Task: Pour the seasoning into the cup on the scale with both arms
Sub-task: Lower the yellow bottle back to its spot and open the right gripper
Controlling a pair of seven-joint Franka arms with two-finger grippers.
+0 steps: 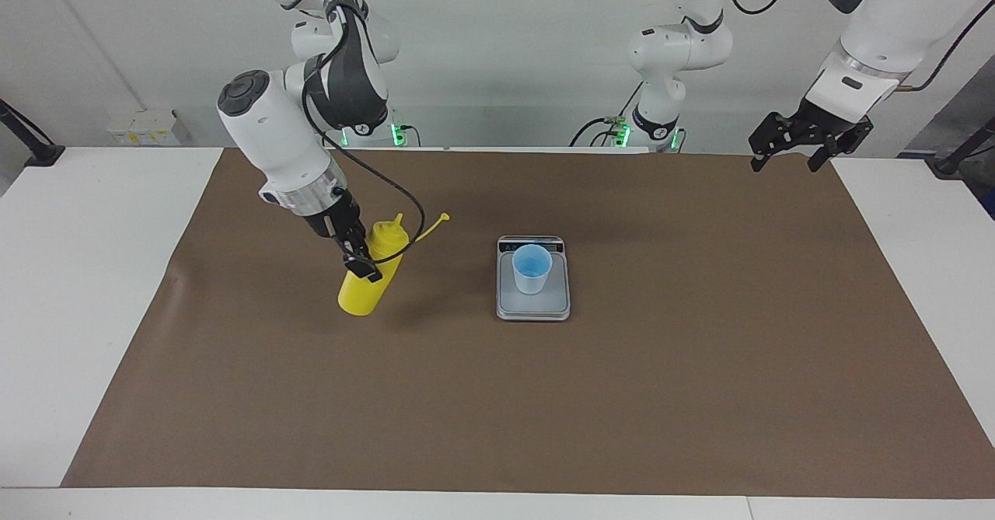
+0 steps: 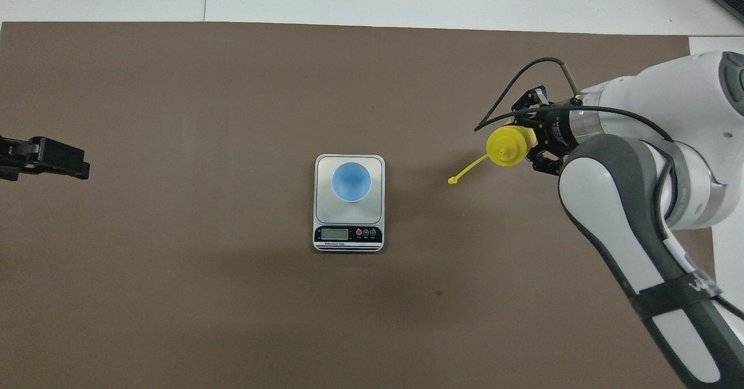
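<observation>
Right pincer (image 1: 364, 260) grips seasoning (image 1: 368, 275) beside scale (image 1: 533, 302).

a big brown mat (image 1: 699, 364) covers most of the white table (image 1: 93, 287). by the wall sits a small white socket box (image 1: 144, 127). a dark stand foot (image 1: 35, 147) rests on the table's corner nearby.

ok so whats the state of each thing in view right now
seasoning bottle: held in the right gripper, nearly upright, cap off and dangling on its tether
cup: upright on the scale
scale: flat on the table, reading not legible
left gripper: open, waiting at the left arm's end of the table
</observation>
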